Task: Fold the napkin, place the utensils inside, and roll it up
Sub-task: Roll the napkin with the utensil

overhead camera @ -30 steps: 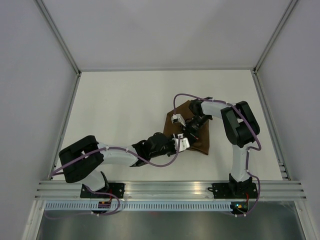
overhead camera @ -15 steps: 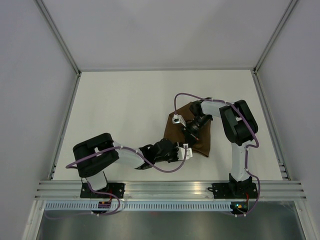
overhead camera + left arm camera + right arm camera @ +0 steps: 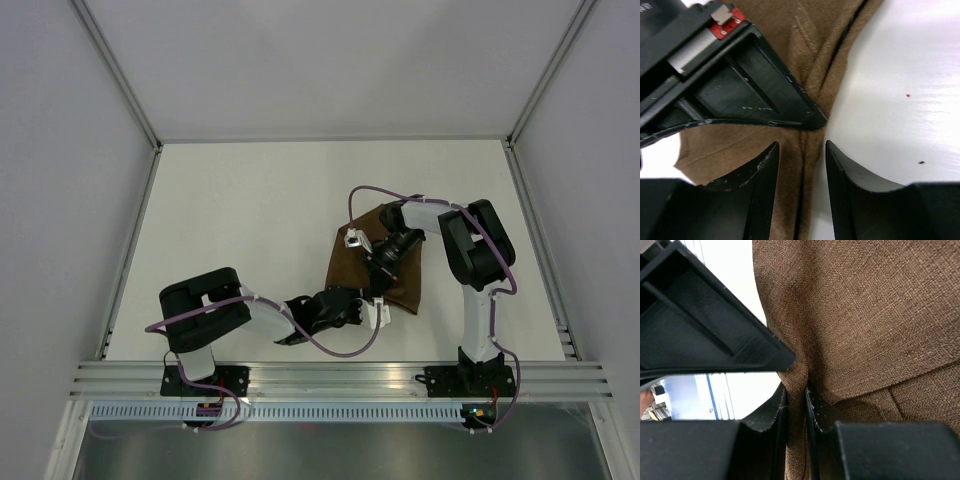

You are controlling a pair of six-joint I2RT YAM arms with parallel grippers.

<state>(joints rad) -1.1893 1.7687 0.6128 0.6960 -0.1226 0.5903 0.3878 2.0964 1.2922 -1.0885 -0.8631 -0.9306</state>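
Observation:
The dark brown napkin (image 3: 403, 280) lies folded on the white table, right of centre. My right gripper (image 3: 377, 282) reaches down onto its near-left part and is shut on a pinched ridge of the cloth, seen close up in the right wrist view (image 3: 796, 397). My left gripper (image 3: 383, 304) sits at the napkin's near edge, open, with a folded edge of the napkin (image 3: 735, 145) lying between its fingers (image 3: 801, 152) untouched. The two grippers are nearly tip to tip; the right gripper's finger (image 3: 765, 95) crosses just ahead of the left jaws. The knife is not in view.
The left arm's elbow (image 3: 205, 310) lies low over the table's near-left part. An aluminium rail (image 3: 340, 378) runs along the near edge, and the frame posts (image 3: 130, 250) border the table's sides. Grey walls enclose the cell.
The left arm has drawn its elbow to the right and its gripper has come down at the napkin's near edge. The right gripper has stayed pinched on the cloth.

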